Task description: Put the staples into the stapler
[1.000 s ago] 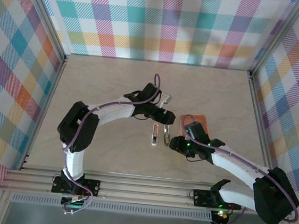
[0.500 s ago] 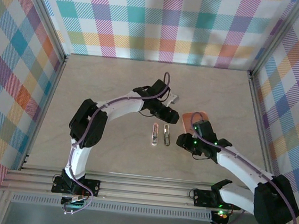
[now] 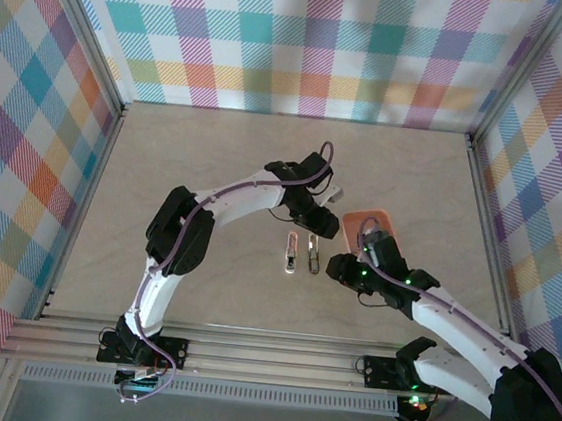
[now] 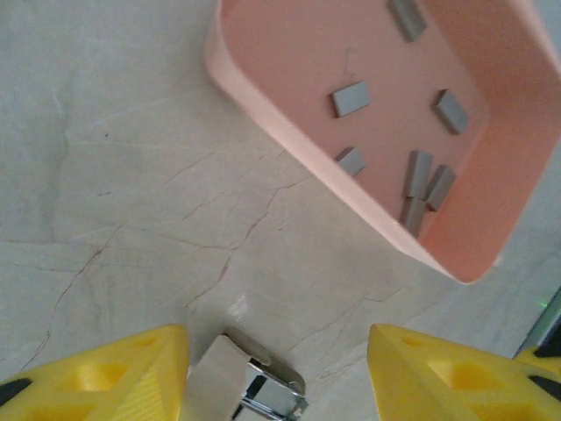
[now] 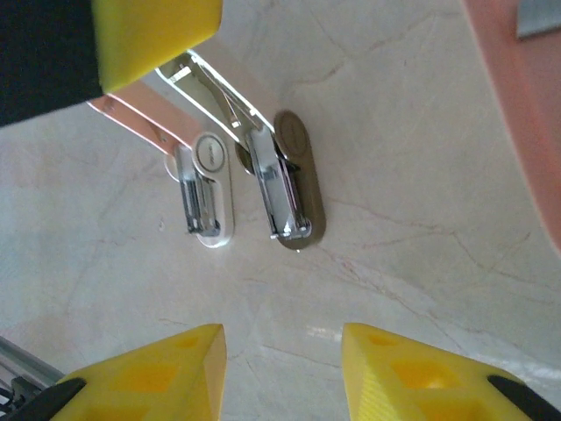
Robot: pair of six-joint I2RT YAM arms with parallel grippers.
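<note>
From above, you see the stapler [image 3: 290, 253] near the middle of the tan table [image 3: 196, 161]. It is a tiny pink-and-whitish oblong whose long axis runs from the near edge toward the far wall. A darker oblong piece [image 3: 313, 254] lies just beside it on the right, parallel to it. Further right sits the salmon tray [image 3: 366, 215], partly under your right arm. Your left gripper [image 3: 326, 223] hangs between the far end of the oblong piece and the tray. Your right gripper [image 3: 335, 268] is just right of the oblong piece. From this height you cannot tell how wide either one stands.

On your left wrist camera, the tray [image 4: 254, 105] holds the staples [image 4: 351, 98], seven short grey strips loose on its floor, several of them bunched together. Your left gripper [image 4: 276, 351] has its yellow fingers [image 4: 114, 377] well apart and nothing clamped. The grey-white and chrome end of the oblong piece [image 4: 241, 390] lies on the table between them, close to the finger at the picture's left.

On your right wrist camera, the stapler [image 5: 206, 189] lies opened. Its pink lid is folded back toward the upper left, and its whitish body with a metal channel points down toward your fingers. The oblong piece [image 5: 289, 189] lies alongside it, its chrome arm raised the same way. Your right gripper [image 5: 280, 351] is parted over bare table, gripping nothing. The tray [image 5: 513, 114] edges the right side.
</note>
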